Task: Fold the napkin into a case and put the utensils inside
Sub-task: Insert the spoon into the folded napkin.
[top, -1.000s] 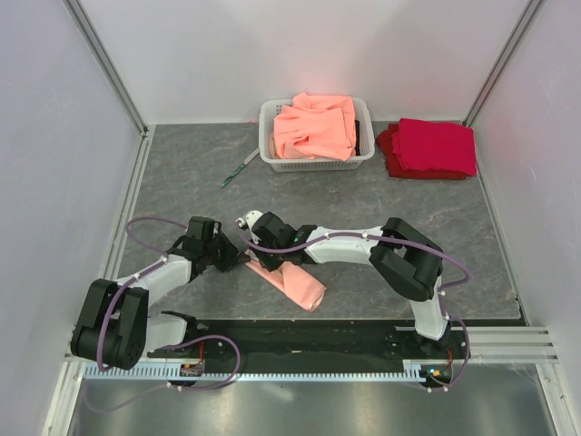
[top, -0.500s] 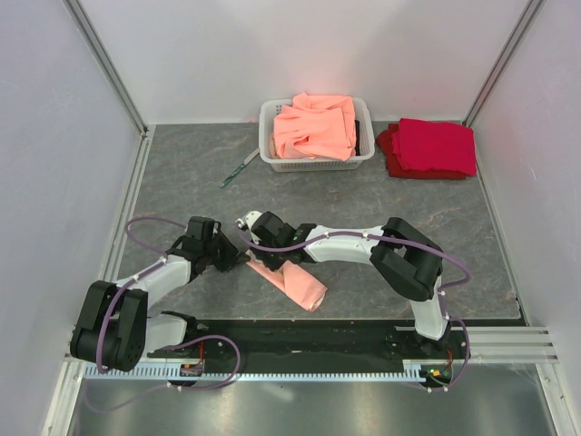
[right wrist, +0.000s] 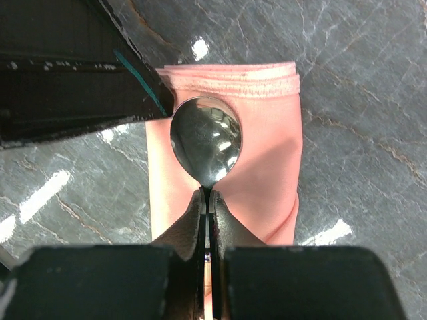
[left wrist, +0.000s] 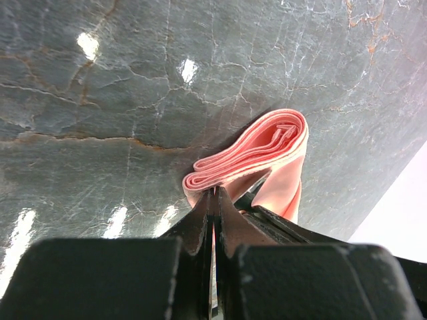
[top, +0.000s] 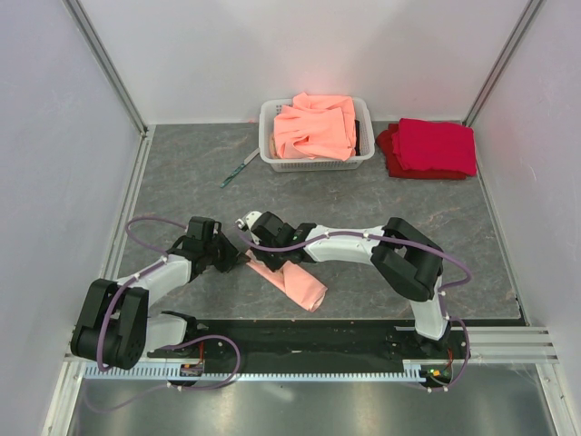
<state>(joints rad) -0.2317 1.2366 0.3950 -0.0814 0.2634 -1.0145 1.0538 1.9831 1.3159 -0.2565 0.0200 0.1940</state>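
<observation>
The pale-pink napkin point(top: 292, 282) lies folded into a long case on the table in front of the arms. It also shows in the left wrist view point(left wrist: 257, 150) and the right wrist view point(right wrist: 267, 167). My right gripper point(right wrist: 207, 192) is shut on the neck of the silvery spoon point(right wrist: 205, 141), whose bowl hangs over the napkin's open end. My left gripper point(left wrist: 215, 193) is shut, its tips at the napkin's layered end. A thin teal strip point(right wrist: 143, 83) runs along its fingers, just a mark on the gripper. In the top view both grippers meet at the napkin's upper-left end point(top: 250, 259).
A teal-handled utensil point(top: 238, 170) lies on the table left of a white basket point(top: 269, 156) heaped with orange-salmon cloths. Deep red folded cloths point(top: 431, 148) lie to the basket's right. Enclosure walls stand close on the left, right and back.
</observation>
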